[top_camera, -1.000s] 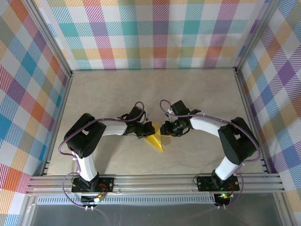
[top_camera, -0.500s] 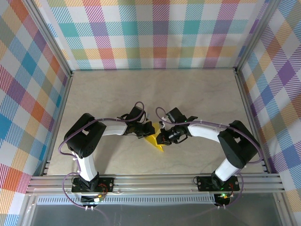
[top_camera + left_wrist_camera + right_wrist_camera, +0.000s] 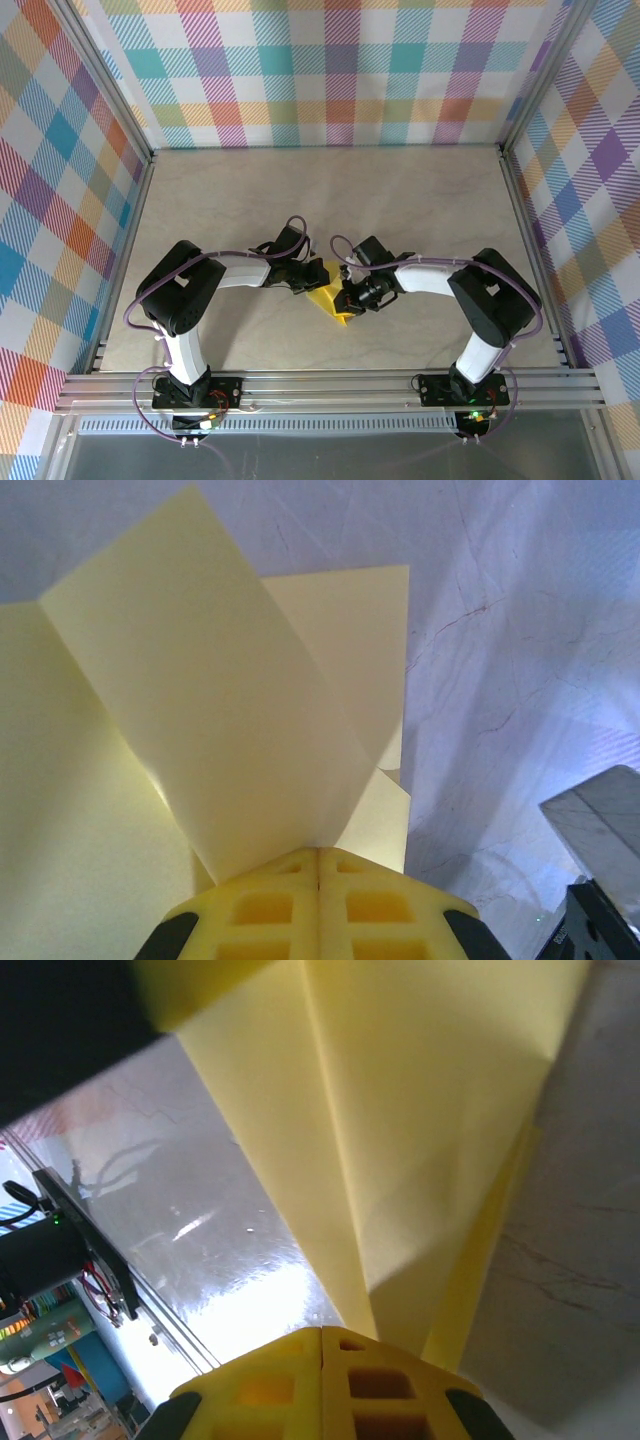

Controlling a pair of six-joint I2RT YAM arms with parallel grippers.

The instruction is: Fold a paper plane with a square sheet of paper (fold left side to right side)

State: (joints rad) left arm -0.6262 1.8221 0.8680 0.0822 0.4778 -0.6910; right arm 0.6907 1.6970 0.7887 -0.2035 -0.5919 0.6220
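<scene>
The square sheet of paper [image 3: 328,301] is bright yellow and partly folded into a creased, pointed shape on the table, between my two grippers. My left gripper [image 3: 318,275] is at its upper left edge. In the left wrist view the left gripper [image 3: 319,855] is shut, and a raised flap of the paper [image 3: 220,700] comes up out of the seam of the jaws. My right gripper [image 3: 347,297] sits over the paper's right side. In the right wrist view the right gripper [image 3: 321,1335] is shut, and the folded paper [image 3: 420,1110] runs down into the seam between the jaws.
The beige table [image 3: 420,200] is ringed by checked walls [image 3: 340,70] with metal posts, and an aluminium rail [image 3: 330,388] runs along the near edge. Both arms bend inward toward the middle, their cables looping above the wrists.
My right gripper has closed and slid left and slightly nearer, onto the paper, covering more of it. The left gripper keeps its place and grip.
</scene>
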